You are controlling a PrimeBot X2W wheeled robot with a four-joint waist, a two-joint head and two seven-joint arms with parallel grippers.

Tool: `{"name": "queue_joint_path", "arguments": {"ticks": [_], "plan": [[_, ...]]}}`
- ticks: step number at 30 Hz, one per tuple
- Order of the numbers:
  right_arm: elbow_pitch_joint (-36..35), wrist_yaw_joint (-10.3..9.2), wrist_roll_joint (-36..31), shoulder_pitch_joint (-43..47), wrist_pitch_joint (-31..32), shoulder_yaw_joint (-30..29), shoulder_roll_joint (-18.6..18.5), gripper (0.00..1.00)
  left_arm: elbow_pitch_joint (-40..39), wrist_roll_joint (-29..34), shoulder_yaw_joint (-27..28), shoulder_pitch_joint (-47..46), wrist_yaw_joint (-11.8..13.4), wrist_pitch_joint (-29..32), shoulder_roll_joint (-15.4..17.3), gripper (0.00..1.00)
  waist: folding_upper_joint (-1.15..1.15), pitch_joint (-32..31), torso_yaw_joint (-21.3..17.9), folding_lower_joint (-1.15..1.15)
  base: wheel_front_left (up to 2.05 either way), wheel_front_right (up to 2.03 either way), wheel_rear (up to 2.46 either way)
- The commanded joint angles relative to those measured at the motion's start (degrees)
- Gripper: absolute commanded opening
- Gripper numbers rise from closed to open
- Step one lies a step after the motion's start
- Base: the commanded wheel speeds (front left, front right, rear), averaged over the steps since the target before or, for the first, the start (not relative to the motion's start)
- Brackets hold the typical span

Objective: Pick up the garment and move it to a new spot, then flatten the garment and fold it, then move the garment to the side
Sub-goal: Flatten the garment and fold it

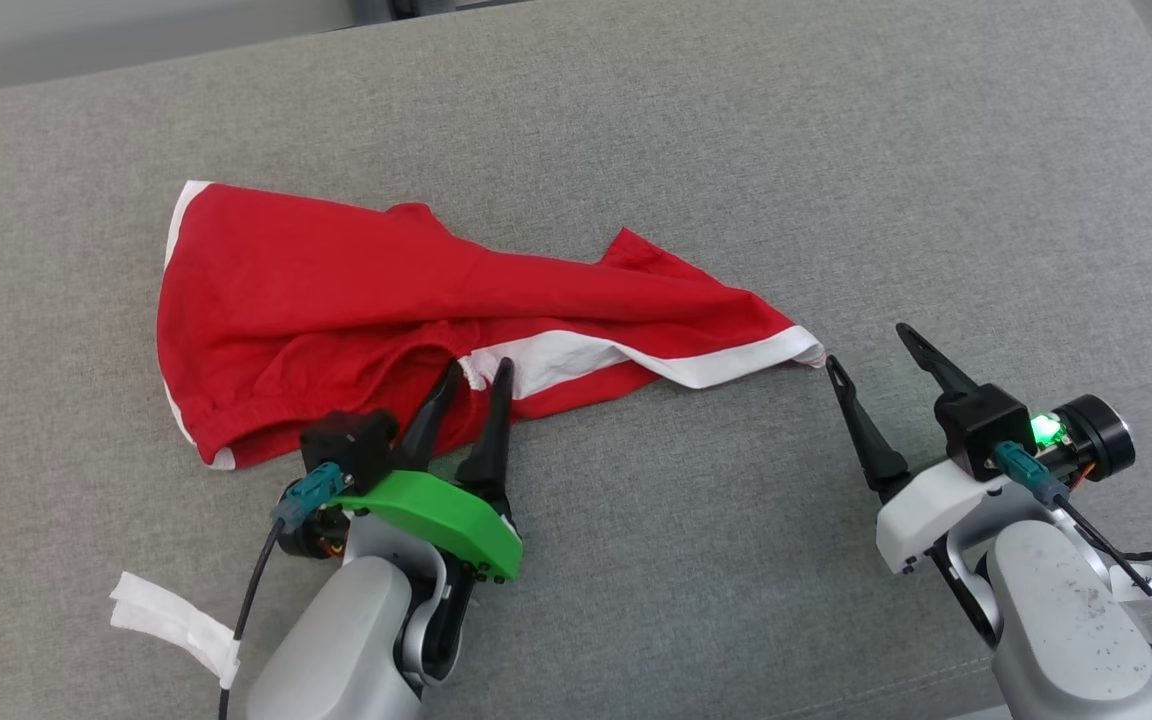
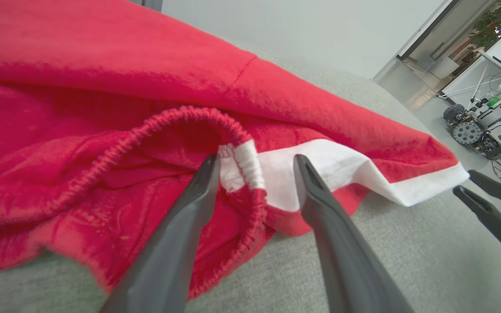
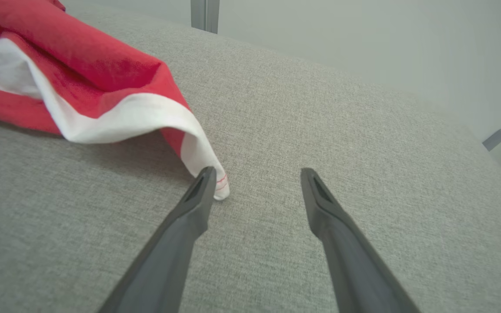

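Note:
A red garment with white trim (image 1: 356, 290) lies crumpled on the grey cushion, stretching from the left to a white-edged corner (image 1: 804, 345) near the middle right. My left gripper (image 1: 481, 368) is open, its fingers straddling the white end of the elastic waistband (image 2: 242, 165) at the garment's near edge. My right gripper (image 1: 868, 346) is open too, just right of the white corner; in the right wrist view its left fingertip (image 3: 205, 176) touches that corner (image 3: 215, 180). The right gripper's fingers (image 2: 489, 198) also appear at the right of the left wrist view.
The grey fabric surface (image 1: 696, 130) extends far beyond the garment on the right and front. A white strip of tape (image 1: 171, 620) hangs off my left arm's cable. Beyond the cushion, wheeled equipment (image 2: 479, 130) stands on the floor.

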Motion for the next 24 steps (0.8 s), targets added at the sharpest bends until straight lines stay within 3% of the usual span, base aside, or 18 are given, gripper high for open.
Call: {"name": "queue_joint_path", "arguments": {"ticks": [1,13,21,23,24], "plan": [[-0.4,-0.08,0.2,0.0,-0.3,-0.3,0.1,1.0,0.0,0.1,0.4,-0.7,0.0,0.0,0.3,0.0,0.0,-0.2,0.0,0.0,0.0,0.0,0.0],[-1.5,-0.08,2.6,6.0,-0.3,-4.6,1.6,1.0,-4.9,0.9,3.0,7.5,-0.4,0.0,0.3,0.0,0.0,-6.5,6.9,0.0,0.0,0.0,0.0],[-1.7,-0.08,3.9,9.8,-0.3,-6.9,3.6,1.0,-2.9,4.3,6.8,13.1,-0.7,0.0,0.3,0.0,0.0,-10.7,10.6,0.0,0.0,0.0,0.0],[-1.7,-0.08,4.3,10.5,-0.3,-7.6,4.0,1.0,-2.1,5.7,8.0,14.1,-0.5,0.0,0.3,0.48,0.0,-11.6,11.0,0.0,0.0,0.0,0.0],[-1.7,-0.08,4.5,11.0,-0.3,-8.0,4.1,1.0,-1.4,6.6,8.4,14.7,-0.3,0.0,0.3,1.0,0.0,-12.1,11.1,0.0,0.0,0.0,0.0]]}}
